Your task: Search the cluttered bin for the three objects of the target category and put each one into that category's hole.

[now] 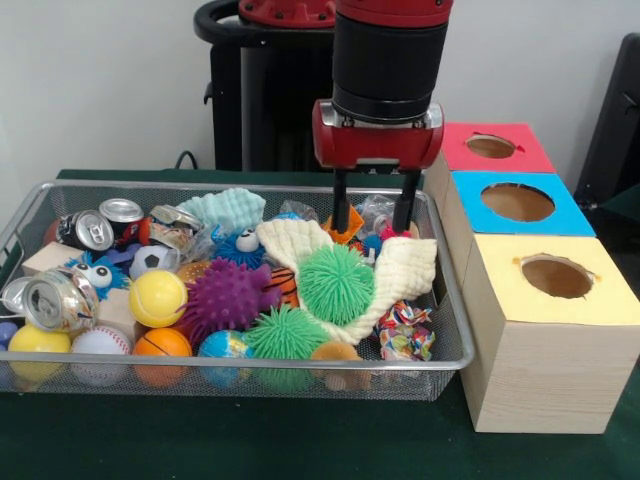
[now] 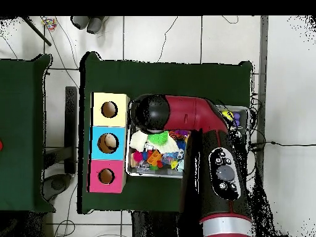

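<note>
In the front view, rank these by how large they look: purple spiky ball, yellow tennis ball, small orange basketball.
1. purple spiky ball
2. yellow tennis ball
3. orange basketball, only slightly smaller than the tennis ball and partly hidden by the bin rim.

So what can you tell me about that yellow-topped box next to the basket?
The yellow-topped box is pale wood, block-shaped, with a yellow top sheet and one round hole cut through it, its edge slightly ragged. It stands upright on the green table, nearest the front camera, in a row with the blue-topped box, beside the wire basket.
</note>
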You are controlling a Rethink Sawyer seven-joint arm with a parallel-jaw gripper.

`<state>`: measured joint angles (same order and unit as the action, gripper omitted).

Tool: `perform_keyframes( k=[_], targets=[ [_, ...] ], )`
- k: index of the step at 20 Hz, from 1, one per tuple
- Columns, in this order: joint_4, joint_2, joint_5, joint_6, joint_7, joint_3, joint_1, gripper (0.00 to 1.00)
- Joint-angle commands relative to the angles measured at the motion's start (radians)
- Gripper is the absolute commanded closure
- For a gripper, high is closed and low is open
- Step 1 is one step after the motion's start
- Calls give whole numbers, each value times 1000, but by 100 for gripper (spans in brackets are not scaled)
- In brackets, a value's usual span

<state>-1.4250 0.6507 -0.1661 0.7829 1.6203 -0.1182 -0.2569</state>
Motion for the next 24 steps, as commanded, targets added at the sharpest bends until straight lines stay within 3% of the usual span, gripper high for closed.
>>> perform_keyframes(
  k=[1,11,18,24],
  targets=[
    [100,-68,2,137,83,-24,19,0],
    [356,-224,4,221,109,-27,77,0],
    [696,-412,20,345,108,-68,122,0],
    [889,-538,35,353,60,-124,116,0]
  ],
)
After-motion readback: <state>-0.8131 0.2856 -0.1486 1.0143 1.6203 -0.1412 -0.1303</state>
